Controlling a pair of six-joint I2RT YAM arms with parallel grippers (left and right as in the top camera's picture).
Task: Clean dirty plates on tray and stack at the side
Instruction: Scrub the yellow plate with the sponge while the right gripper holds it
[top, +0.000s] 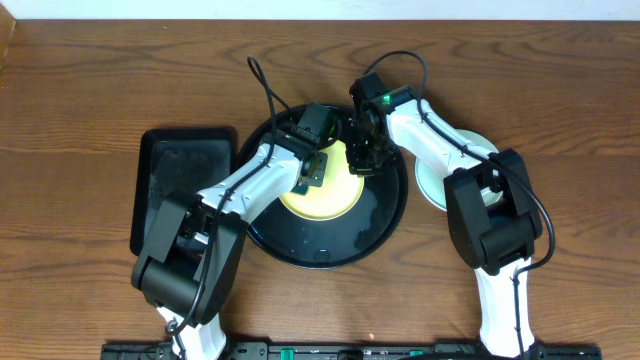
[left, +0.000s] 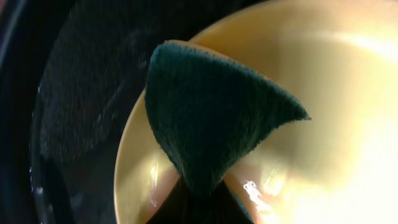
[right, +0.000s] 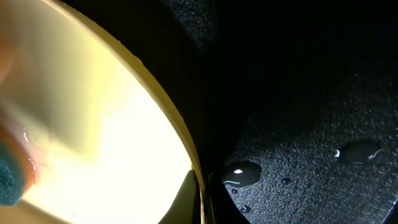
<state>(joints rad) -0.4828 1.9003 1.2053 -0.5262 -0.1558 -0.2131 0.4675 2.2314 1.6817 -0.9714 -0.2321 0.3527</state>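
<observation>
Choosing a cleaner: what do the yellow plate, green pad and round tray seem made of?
The yellow plate: likely plastic, smooth, softly glossy. The green pad: fibrous scouring material, matte, fuzzy edge. The round tray: black, probably plastic, fine-grained, water beading on it.

The pale yellow round plastic plate shines whitish where the light strikes it. The large round glossy black tray has a fine speckled grain. The dark green fibrous scouring sponge is evenly stippled. The smaller rectangular black plastic tray is plain, the pale mint-green round plate unmarked, and the brown wooden table streaked with darker grain.
</observation>
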